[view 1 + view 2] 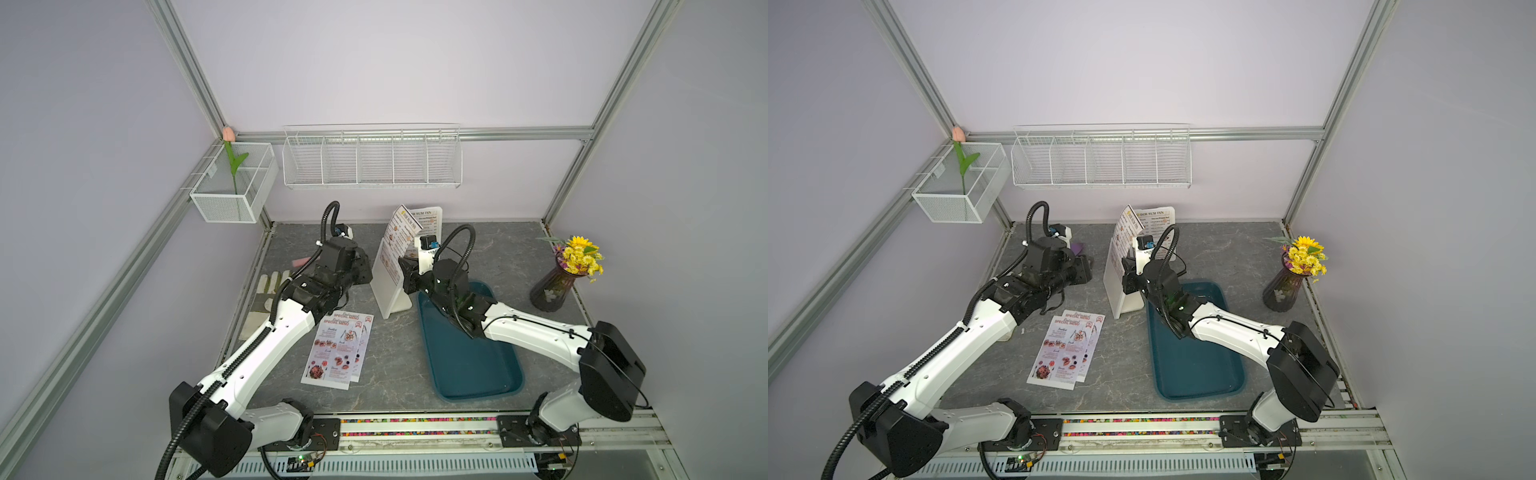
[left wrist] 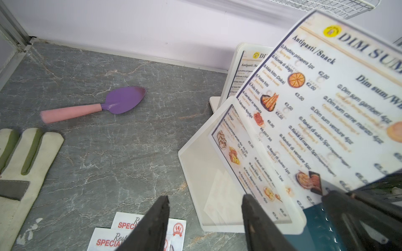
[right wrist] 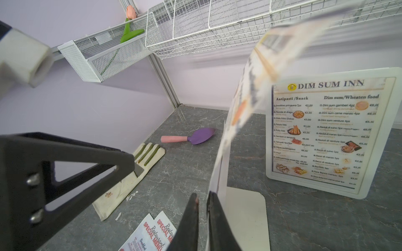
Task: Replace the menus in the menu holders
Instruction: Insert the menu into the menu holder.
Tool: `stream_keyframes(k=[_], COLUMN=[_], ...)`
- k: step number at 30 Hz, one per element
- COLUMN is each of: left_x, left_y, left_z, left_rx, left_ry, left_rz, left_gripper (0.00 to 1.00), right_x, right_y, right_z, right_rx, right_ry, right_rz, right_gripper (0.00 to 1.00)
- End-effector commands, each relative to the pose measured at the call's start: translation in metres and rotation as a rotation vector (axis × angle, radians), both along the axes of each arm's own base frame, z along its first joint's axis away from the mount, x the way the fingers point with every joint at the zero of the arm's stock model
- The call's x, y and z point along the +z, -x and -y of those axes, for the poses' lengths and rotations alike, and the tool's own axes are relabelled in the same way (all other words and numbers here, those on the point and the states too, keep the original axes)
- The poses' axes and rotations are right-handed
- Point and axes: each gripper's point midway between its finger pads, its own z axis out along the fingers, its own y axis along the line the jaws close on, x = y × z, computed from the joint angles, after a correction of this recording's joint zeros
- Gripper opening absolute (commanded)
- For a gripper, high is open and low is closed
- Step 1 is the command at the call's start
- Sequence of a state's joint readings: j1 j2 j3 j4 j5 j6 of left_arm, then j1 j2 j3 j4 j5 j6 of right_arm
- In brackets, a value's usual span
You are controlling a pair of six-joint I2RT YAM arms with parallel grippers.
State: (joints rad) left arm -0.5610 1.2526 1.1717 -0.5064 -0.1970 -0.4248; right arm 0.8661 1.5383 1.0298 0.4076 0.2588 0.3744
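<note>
**Tabletop** (image 1: 507,257): grey, marbled with pale veins. **Tray** (image 1: 478,374): teal. **Holders** (image 1: 384,291): white. **DIM SUM INN menu** (image 2: 326,97): cream, black heading, yellow logo. **SPECIAL MENU sheets** (image 1: 336,353): white, red heading. **Trowel** (image 2: 124,98): purple blade, pink handle. **Glove** (image 2: 43,163): off-white, green stripes. **Vase** (image 1: 552,291): dark, perhaps purple. **Flowers** (image 1: 579,253): yellow.

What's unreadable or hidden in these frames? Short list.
- Raised menu: print smeared by motion blur, right wrist view.
- Right claw: whether it pinches that menu is unclear; the sheet's edge meets the nearly closed tips.
- Trowel: mostly hidden behind the left arm in both top views.
- Lower special menu: print covered by the sheet on top.
</note>
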Motion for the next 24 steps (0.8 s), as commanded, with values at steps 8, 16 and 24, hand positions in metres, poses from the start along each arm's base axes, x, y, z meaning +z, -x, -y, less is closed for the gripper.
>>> stream_keyframes(k=[8,16,24], left_x=[0.002,0.002,0.002], left_y=[-0.003,-0.003,-0.004], left_z=[-0.001,-0.002,-0.002], left_rx=[0.009,0.012,0.017], left_ry=[0.010,0.006,-0.001], left_rz=[0.009,0.008,0.006], left_gripper=[0.56,0.56,0.56], right_x=[-0.001,0.000,0.005], right_y=[0.015,-0.005,-0.022], right_z=[0.007,0.022,0.036], right_rx=[0.029,0.042,0.069], right_ry=[0.021,0.021,-0.041], right_rz=[-0.029,-0.069,-0.134], right_gripper=[0.19,0.45,0.59])
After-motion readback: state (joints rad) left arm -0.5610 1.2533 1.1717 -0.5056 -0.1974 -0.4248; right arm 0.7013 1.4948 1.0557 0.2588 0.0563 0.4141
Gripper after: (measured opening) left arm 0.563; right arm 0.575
